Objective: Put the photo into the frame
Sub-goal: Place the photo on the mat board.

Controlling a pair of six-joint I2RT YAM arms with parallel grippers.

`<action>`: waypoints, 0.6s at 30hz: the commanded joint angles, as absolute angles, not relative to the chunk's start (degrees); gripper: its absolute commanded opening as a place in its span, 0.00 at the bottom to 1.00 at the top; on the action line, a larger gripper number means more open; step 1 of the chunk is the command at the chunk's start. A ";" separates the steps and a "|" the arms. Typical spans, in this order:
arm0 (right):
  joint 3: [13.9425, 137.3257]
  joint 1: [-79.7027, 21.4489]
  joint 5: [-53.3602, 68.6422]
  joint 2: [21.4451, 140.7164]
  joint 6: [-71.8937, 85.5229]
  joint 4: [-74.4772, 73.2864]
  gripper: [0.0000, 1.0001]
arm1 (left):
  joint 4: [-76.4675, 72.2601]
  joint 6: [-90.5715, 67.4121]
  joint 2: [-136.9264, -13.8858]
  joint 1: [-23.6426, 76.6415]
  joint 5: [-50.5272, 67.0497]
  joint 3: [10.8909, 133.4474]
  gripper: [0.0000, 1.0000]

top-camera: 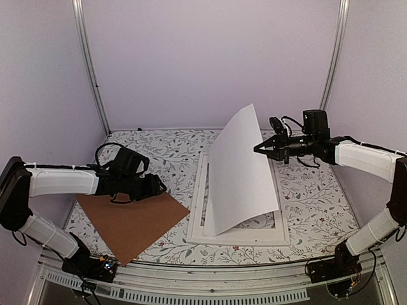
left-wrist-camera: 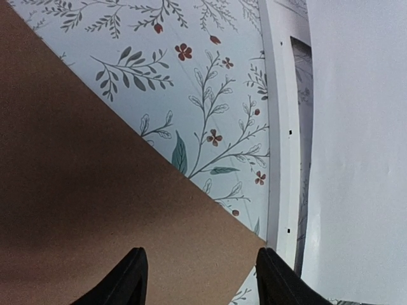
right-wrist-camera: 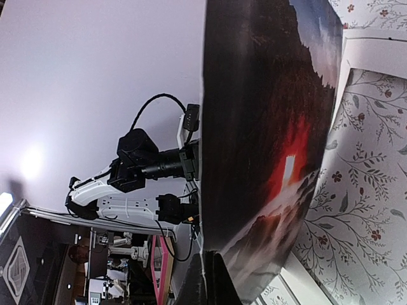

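The photo (top-camera: 240,171) stands steeply tilted, its white back toward the top camera and its lower edge resting on the frame (top-camera: 238,236). The white frame lies flat at mid-table. My right gripper (top-camera: 266,149) is shut on the photo's right edge. In the right wrist view the dark print (right-wrist-camera: 267,127) with its red glow fills the middle, pinched between my fingers (right-wrist-camera: 213,279). My left gripper (top-camera: 160,186) hovers open over the brown backing board (top-camera: 130,219), holding nothing. From the left wrist, its fingertips (left-wrist-camera: 200,279) sit above the board's corner (left-wrist-camera: 95,203), beside the frame rail (left-wrist-camera: 280,127).
The brown board lies at the table's front left, its corner touching the frame's left rail. Floral tablecloth (top-camera: 165,152) covers the table. Grey walls and metal posts (top-camera: 92,70) close in the back and sides.
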State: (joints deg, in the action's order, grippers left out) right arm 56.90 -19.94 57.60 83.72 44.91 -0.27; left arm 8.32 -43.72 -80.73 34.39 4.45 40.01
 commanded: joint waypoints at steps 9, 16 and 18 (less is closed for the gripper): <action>58.06 -21.36 58.10 83.33 50.54 7.56 0.00 | 8.97 -43.31 -81.19 35.08 3.17 41.23 0.60; 62.33 -24.74 58.01 85.12 52.38 8.64 0.00 | 8.89 -43.53 -81.39 35.08 2.66 41.03 0.60; 63.89 -25.76 57.93 85.85 52.85 8.85 0.00 | 9.07 -43.52 -81.36 35.07 2.40 40.90 0.60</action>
